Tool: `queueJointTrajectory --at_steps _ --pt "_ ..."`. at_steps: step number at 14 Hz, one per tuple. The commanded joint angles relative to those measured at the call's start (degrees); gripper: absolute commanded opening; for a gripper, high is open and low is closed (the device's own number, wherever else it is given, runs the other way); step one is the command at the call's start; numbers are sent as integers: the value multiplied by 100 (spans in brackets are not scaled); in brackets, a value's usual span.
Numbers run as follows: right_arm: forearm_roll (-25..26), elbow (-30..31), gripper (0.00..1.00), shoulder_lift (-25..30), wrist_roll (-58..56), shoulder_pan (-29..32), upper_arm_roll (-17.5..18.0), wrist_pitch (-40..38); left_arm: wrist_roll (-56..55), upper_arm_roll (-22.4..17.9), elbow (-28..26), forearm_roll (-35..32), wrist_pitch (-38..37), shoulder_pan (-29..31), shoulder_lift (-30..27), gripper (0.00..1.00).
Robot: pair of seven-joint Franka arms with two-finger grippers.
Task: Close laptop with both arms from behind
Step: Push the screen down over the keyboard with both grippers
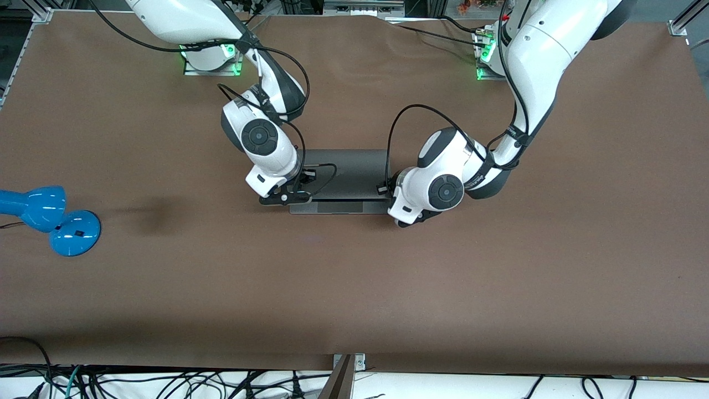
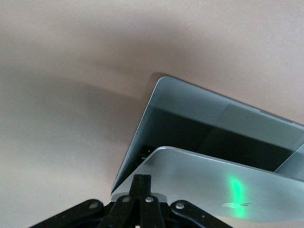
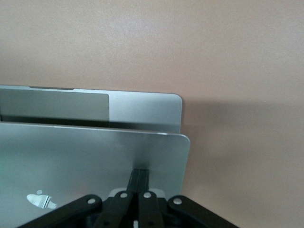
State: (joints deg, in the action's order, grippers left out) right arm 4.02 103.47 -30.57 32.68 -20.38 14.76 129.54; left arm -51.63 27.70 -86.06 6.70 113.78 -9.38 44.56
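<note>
Laptop point(image 1: 343, 180): grey metal, at mid-table between the two arms, lid partly lowered over the base. In the front view the lid's back faces upward and a strip of the base with the trackpad shows at the edge nearer the front camera. Both wrist views show a gap between lid and base, so the unit is not shut. An apple logo is visible on the lid's outer face in both wrist views, with a green reflection beside it in the left wrist view.

Left gripper point(image 2: 141, 183): fingers pressed together, nothing pinched between them. The joined tips rest against the outer face of the lid near the corner toward the left arm's end of the table. The left arm point(image 1: 532, 66) reaches in from its base to that end of the laptop.

Right gripper point(image 3: 139, 176): fingers likewise pressed together, holding nothing, tips against the lid's outer face near the corner toward the right arm's end. The right arm point(image 1: 260, 136) reaches down to that end of the laptop.

Table point(image 1: 354, 288): brown covering. A blue desk lamp point(image 1: 52, 219) lies well apart from the laptop, toward the right arm's end, touched by neither arm
</note>
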Motion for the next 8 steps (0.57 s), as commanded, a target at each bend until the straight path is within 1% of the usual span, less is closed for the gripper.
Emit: queueJointTrajectory --at_steps 1,4,8 --pt "117 -213 0 -229 -34 16 9 36 -145 -80 248 -186 126 -125 246 0" --pt "117 -388 0 -431 -34 7 -53 45 -145 -247 256 -178 294 -310 369 0" --pt "126 -459 0 -563 -34 7 -53 53 -145 -265 256 -177 540 -354 527 0"
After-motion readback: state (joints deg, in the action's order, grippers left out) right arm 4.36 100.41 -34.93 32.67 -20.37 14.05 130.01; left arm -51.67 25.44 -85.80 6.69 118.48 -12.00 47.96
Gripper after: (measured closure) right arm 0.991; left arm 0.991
